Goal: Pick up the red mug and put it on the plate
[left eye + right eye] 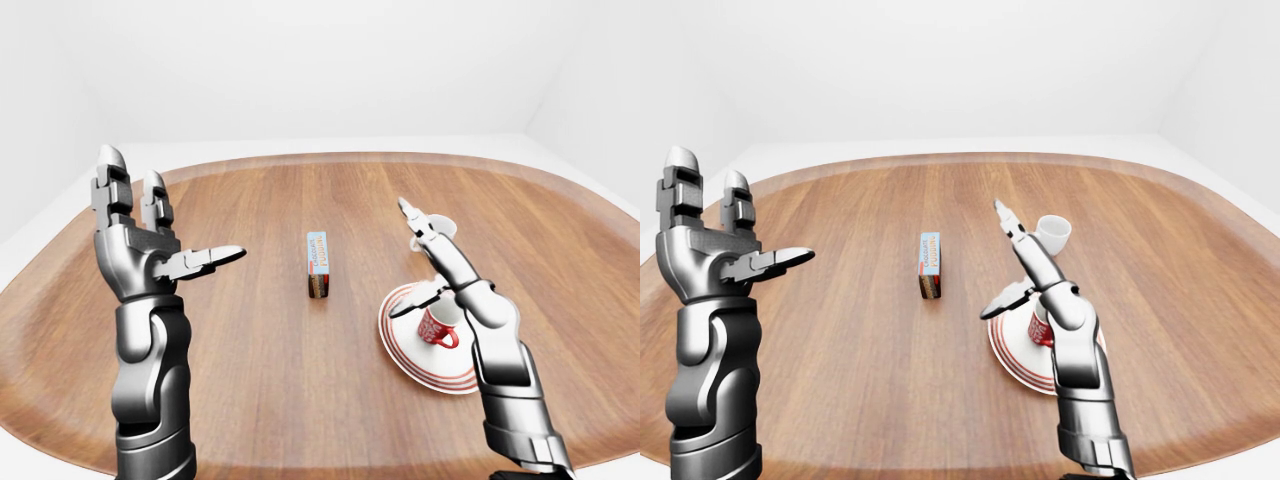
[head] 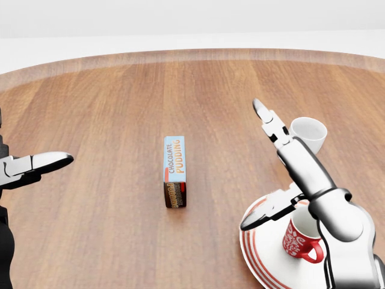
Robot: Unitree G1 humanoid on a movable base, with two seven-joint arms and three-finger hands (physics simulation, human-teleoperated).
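The red mug [image 2: 301,238] stands upright on the red-striped white plate [image 2: 260,256] at the lower right of the head view, handle toward the bottom. My right hand [image 2: 263,167] is open and raised above the plate's left side. Its straight fingers [image 2: 278,133] point up and left, and the thumb [image 2: 264,215] hangs over the plate's rim, clear of the mug. My left hand [image 1: 172,222] is held up at the left, open, with nothing in it.
A chocolate pudding box [image 2: 174,170] lies in the middle of the round wooden table [image 2: 120,108]. A white mug [image 2: 310,133] stands above the plate, partly behind my right fingers. The table's curved edge runs along the top.
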